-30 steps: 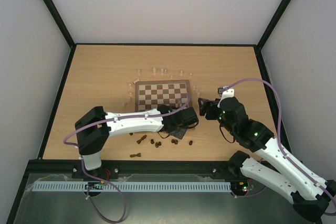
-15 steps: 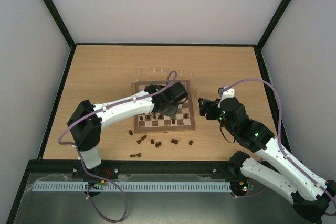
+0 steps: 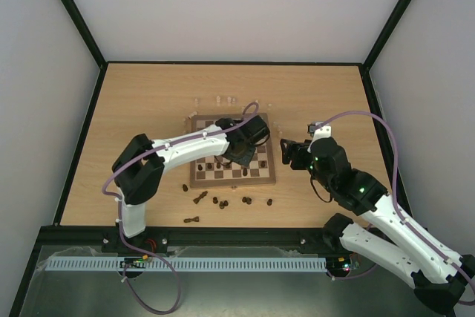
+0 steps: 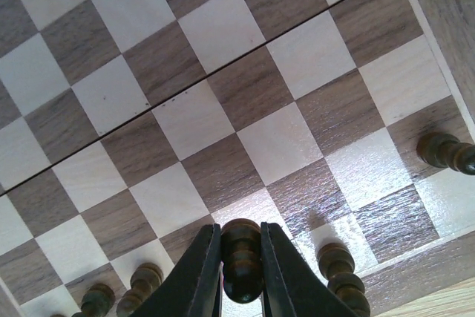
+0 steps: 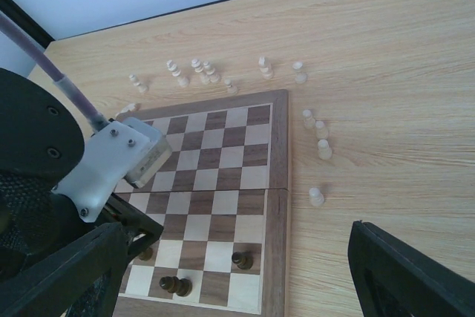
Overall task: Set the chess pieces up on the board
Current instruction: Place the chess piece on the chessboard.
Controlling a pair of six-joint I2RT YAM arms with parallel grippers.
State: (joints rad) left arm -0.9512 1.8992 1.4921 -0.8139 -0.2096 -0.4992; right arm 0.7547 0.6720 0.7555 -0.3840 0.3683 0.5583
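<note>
Board (image 3: 266, 174): flat square of dark brown and cream checks inside a mid-brown border; it lies on the table (image 3: 148, 109) between the two arms; a thin seam crosses it mid-way in the left wrist view (image 4: 223, 72); also clear from the right wrist (image 5: 223, 161).
Left gripper (image 3: 239, 155): reached over the middle of the board; up close (image 4: 240, 239) its two black fingers are narrow, pinched on a chessman.
Held piece (image 4: 241, 265): dark brown, turned, with a rounded top and ringed body; it hangs over the near rows of the board; whether its foot touches a square cannot be told.
Dark pieces on the board (image 4: 338, 265): a few brown chessmen stand along the near edge row; one more (image 4: 445, 152) is beside the side border; from the right wrist, two standing apart and one partly hidden at the left gripper.
Loose dark pieces (image 3: 223, 203): scattered on the table just in front of the board; at least two lie on their sides (image 3: 191, 220).
Pale pieces (image 5: 200, 70): cream chessmen grouped on the table beyond the far edge; others (image 5: 319, 142) strung out just off the right border.
Right gripper (image 3: 288, 152): beside the board's right edge, off the checks; its fingers stand wide apart (image 5: 237, 280), holding nothing.
</note>
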